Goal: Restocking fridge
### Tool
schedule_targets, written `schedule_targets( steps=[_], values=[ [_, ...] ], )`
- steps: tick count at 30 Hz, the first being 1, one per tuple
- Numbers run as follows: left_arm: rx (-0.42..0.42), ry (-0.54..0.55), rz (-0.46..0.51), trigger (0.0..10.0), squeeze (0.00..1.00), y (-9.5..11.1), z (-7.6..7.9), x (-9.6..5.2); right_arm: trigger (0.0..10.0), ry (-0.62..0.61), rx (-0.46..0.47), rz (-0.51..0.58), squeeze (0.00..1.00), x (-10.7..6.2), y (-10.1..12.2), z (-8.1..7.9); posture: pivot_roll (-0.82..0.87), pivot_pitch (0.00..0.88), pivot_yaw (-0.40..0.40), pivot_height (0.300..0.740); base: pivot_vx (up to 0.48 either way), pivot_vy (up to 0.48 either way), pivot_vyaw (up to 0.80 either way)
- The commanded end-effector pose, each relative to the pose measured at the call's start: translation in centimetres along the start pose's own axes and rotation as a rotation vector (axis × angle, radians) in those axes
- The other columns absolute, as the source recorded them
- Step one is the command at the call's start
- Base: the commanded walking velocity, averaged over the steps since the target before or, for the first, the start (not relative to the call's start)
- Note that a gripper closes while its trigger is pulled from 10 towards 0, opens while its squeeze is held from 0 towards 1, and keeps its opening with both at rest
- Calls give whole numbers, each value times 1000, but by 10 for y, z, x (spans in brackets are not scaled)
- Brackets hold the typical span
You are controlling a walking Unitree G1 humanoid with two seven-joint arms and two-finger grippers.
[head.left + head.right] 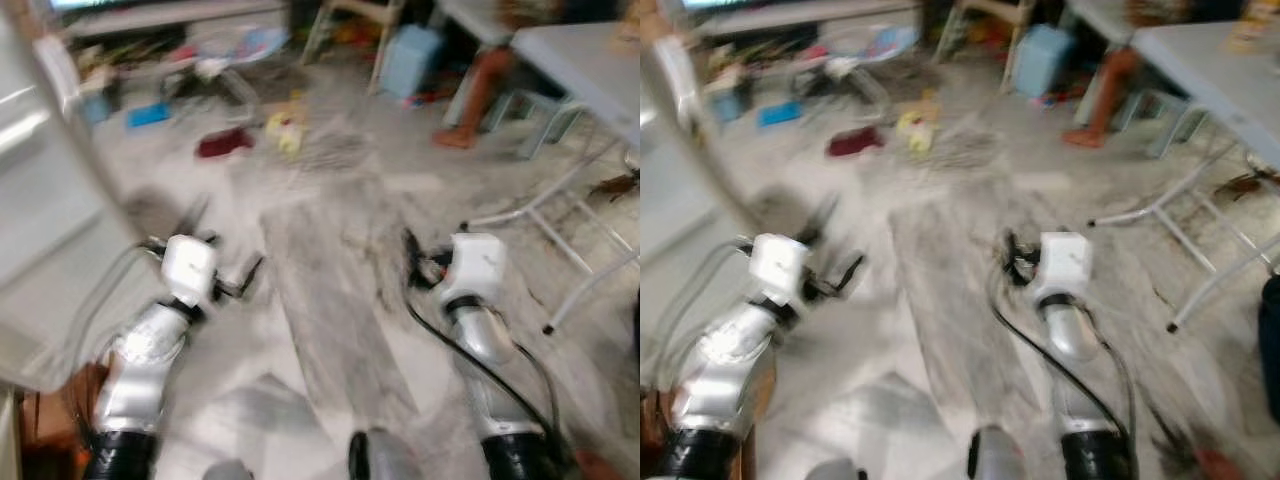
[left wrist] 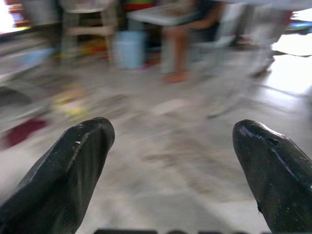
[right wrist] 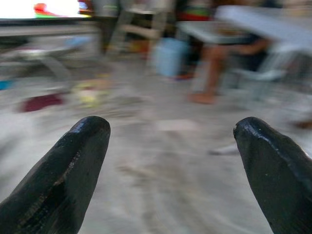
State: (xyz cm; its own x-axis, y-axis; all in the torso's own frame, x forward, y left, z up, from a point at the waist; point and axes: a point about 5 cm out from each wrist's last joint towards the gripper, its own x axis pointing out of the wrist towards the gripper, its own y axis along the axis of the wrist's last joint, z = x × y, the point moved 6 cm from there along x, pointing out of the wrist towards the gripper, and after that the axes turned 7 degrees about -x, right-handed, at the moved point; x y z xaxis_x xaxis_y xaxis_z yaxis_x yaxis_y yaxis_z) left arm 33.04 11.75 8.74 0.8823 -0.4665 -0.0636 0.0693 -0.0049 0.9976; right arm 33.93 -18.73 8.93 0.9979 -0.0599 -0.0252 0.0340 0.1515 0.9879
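Over the grey floor (image 1: 330,300), my left gripper (image 2: 170,161) & right gripper (image 3: 170,161) gape wide, both empty. Person's leg (image 1: 478,90) by the table (image 1: 580,60) ahead.

Pretty blurry, but there's a grey marbled floor (image 1: 330,300), a light blue bin (image 1: 410,58), a dark red cloth (image 1: 224,143), and someone's bare leg (image 1: 478,92) beside a white folding table (image 1: 580,60).

Heavy motion blur throughout, soft indoor daylight, bright glare at upper corners, faint shadows
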Motion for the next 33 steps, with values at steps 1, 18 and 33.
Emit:
schedule_targets(
  steps=[1, 18, 33],
  values=[
    [19, 50, -15, 10000, 0, -2, -18, -8, 10000, 29, 23, 32, 0, 2, 11, -14, -36, 88, -36, 740, 480, 0, -800],
    [-12, 82, -5, 10000, 0, -7, -16, 1, 10000, 35, 18, 30, 0, 2, 10, -17, -64, 67, -40, 740, 480, 0, -800],
    [59, 118, 8, 10000, 0, -4, -28, -1, 10000, 38, 10, 45, 0, 3, 14, -19, -69, 79, -42, 740, 445, 0, -336]
  ],
)
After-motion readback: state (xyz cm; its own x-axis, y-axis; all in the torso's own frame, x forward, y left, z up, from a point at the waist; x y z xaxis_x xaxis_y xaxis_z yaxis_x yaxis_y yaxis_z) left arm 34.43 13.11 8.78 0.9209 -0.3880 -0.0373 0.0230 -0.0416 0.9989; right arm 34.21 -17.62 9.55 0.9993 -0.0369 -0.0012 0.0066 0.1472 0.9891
